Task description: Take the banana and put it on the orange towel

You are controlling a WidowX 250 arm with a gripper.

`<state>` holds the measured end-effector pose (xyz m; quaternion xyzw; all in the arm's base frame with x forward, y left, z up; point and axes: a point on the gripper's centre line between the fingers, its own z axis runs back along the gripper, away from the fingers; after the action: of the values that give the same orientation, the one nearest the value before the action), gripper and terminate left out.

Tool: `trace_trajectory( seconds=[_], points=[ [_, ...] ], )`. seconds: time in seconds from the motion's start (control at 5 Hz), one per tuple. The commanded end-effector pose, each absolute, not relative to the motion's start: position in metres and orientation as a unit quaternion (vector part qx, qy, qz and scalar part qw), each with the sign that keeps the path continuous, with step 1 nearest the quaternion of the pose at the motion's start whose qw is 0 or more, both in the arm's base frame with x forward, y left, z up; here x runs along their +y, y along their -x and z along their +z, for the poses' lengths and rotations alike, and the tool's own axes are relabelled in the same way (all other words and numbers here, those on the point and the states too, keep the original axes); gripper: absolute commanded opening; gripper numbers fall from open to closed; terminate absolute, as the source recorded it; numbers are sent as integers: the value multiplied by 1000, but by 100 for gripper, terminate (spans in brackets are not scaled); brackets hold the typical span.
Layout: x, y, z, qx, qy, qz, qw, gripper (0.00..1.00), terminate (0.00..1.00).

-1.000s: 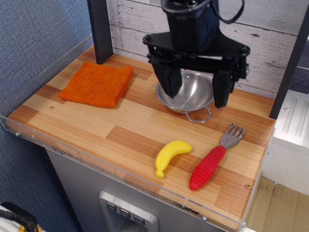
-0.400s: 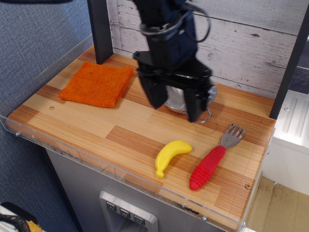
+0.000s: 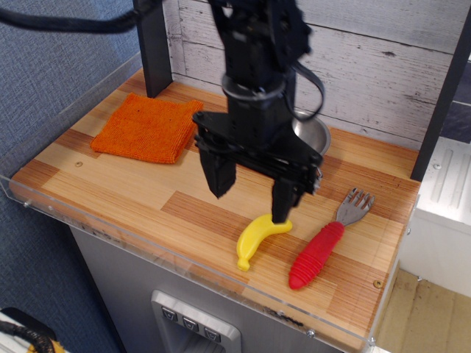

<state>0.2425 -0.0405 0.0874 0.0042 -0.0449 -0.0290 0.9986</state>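
Note:
The yellow toy banana (image 3: 256, 237) lies on the wooden table near the front edge, left of the fork. The orange towel (image 3: 149, 127) lies flat at the back left of the table. My gripper (image 3: 250, 195) is open and empty, fingers pointing down and spread wide. It hangs just above the table, slightly behind and left of the banana. Its right finger (image 3: 283, 200) stands over the banana's upper end; I cannot tell if it touches. Its left finger (image 3: 219, 175) is over bare wood.
A red-handled fork (image 3: 321, 247) lies right of the banana. A steel bowl (image 3: 313, 135) sits behind the gripper, mostly hidden by the arm. A dark post (image 3: 152, 45) stands at the back left. A clear plastic rim (image 3: 147, 239) runs along the table's front edge.
The gripper has moved from above the steel bowl forward and down toward the banana, staying open. The banana, towel and fork have not moved.

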Motion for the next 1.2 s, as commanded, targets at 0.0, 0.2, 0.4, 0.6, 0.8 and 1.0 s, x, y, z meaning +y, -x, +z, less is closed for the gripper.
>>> trace_trajectory(
  seconds=[0.0,0.2,0.4,0.6,0.8,1.0],
  points=[
    [-39,-235,79,-67,-13,34,997,100,0],
    [-29,-246,68,-80,25,19,996,100,0],
    [-20,-256,61,-103,77,-4,992,100,0],
    [-20,-264,56,-113,98,-13,989,100,0],
    [-31,-267,49,-100,74,-27,992,100,0],
    [-43,-268,45,-85,31,-36,995,100,0]
  ],
)
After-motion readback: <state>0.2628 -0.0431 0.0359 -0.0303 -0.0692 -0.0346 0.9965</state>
